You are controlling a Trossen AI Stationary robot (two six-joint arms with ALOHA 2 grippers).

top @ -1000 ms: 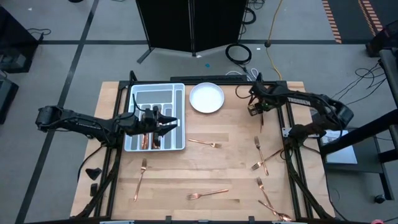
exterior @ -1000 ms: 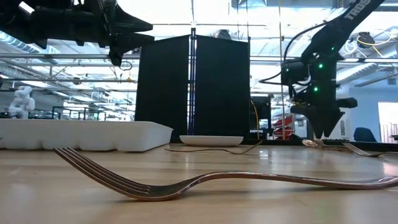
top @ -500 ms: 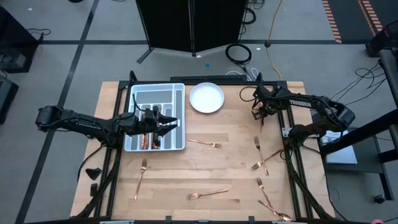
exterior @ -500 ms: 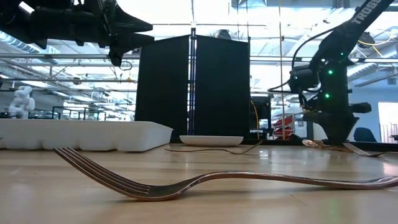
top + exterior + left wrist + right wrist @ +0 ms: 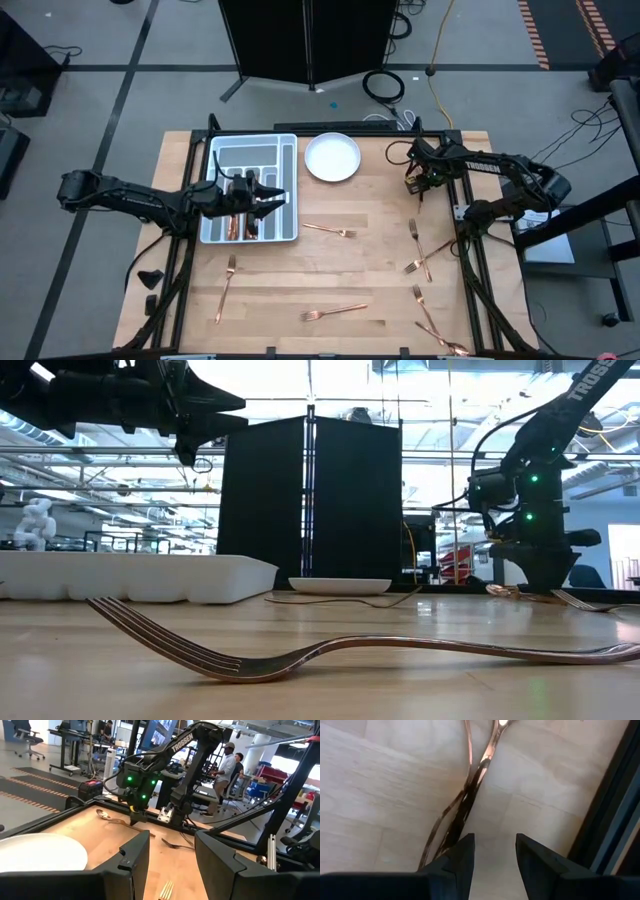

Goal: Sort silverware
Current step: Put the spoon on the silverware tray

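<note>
right gripper (image 5: 418,183): hanging low over the table's far right corner, to the right of the white plate (image 5: 332,157), fingers parted and holding nothing as far as I can see

target: looks like a spoon (image 5: 111,818) lying with another thin copper piece (image 5: 446,815); in the right wrist view the two are crossing just ahead of the fingertips, touching each other

long axis: the handles are running roughly away from the claw, not across the gap, so I'd guess the wrist is needing a turn or a sideways nudge before any pinch

left gripper (image 5: 262,196): hovering above the grey tray (image 5: 287,160), left of the plate, fingers apart, empty

nearer arm: the right one by far

rest of the silverware: forks (image 5: 329,230) scattered on the near half of the table, a few pieces already sitting in the tray

hard to tell: which piece is on top, and the ends are getting cut off
</note>
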